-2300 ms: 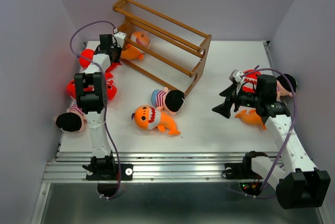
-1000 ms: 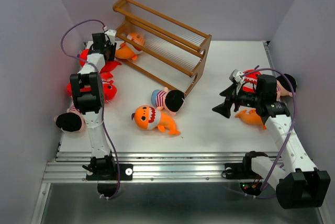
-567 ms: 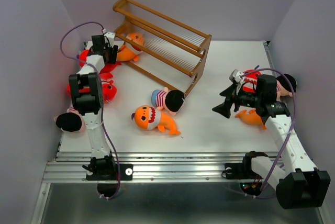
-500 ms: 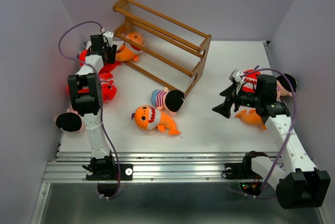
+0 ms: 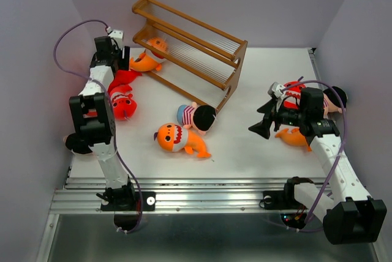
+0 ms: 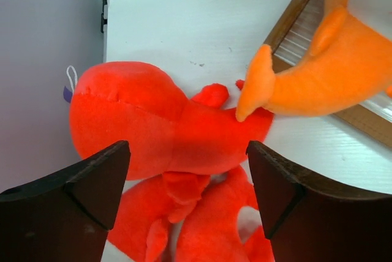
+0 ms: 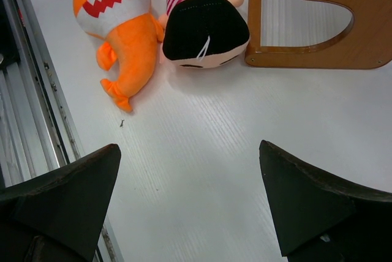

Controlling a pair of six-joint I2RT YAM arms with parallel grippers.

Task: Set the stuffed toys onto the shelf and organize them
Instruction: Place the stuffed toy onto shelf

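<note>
The brown wooden shelf [image 5: 195, 37] stands at the back of the table. An orange fish [image 5: 149, 58] lies half in its lowest tier at the left end, tail [image 6: 318, 81] sticking out. My left gripper [image 5: 120, 62] hangs open just left of that fish, apart from it, over two red sharks [image 5: 122, 90]; the red sharks [image 6: 141, 121] show below its open fingers [image 6: 98, 176]. My right gripper [image 5: 261, 125] is open and empty above bare table. An orange shark [image 5: 178, 139] and a striped doll [image 5: 197, 116] lie mid-table, with the same shark [image 7: 120, 17] and doll [image 7: 203, 22] also seen from my right wrist.
Another doll [image 5: 80, 142] lies at the left edge by my left arm. An orange toy [image 5: 294, 138], a red toy [image 5: 294, 93] and a doll [image 5: 334, 98] lie behind my right arm. The shelf's side panel [image 7: 318, 26] stands near the mid-table doll.
My left gripper opened, let go of the orange fish at the shelf's lowest tier and drew back to the left. The right arm has not moved.
</note>
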